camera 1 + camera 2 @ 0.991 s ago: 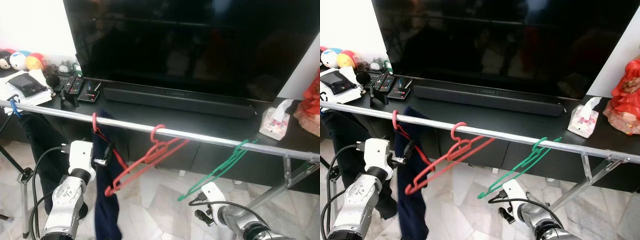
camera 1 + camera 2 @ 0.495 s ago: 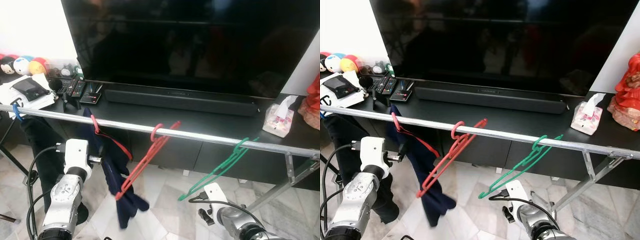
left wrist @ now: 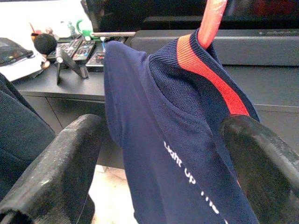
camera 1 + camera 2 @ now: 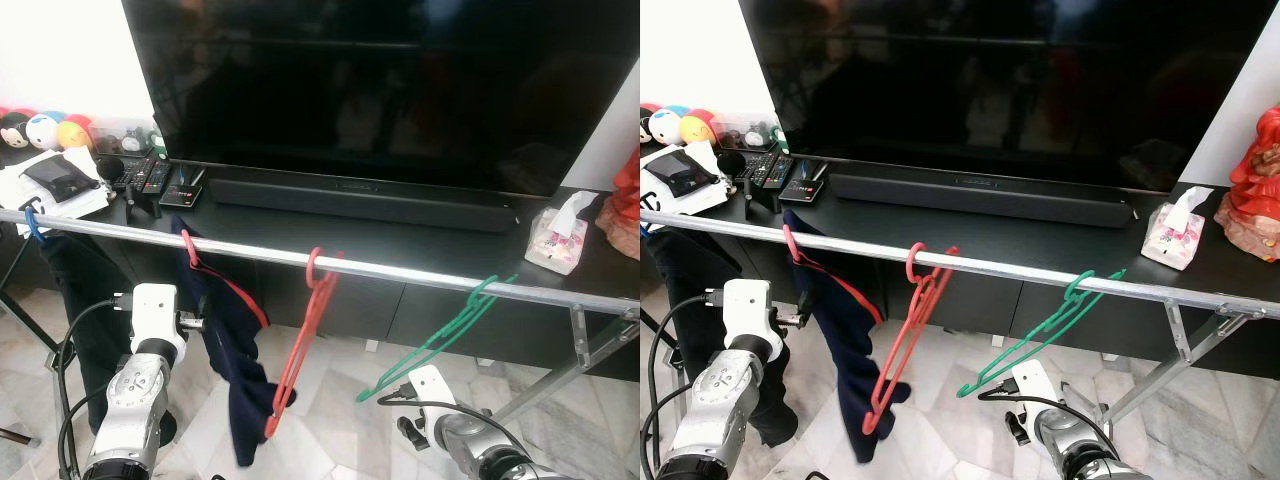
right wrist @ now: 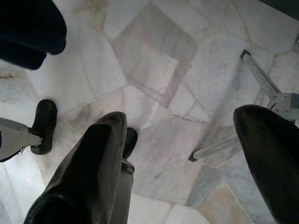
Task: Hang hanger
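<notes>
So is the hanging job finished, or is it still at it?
It looks mostly done. The red hanger, the navy shirt and the green hanger all hang from the metal rail. The left claw is open facing the shirt, gripping nothing; the right claw points at the floor, empty.

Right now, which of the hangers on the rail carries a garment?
The red hanger furthest to the robot's left, holding the navy shirt. The middle red hanger and the green hanger are bare.
</notes>
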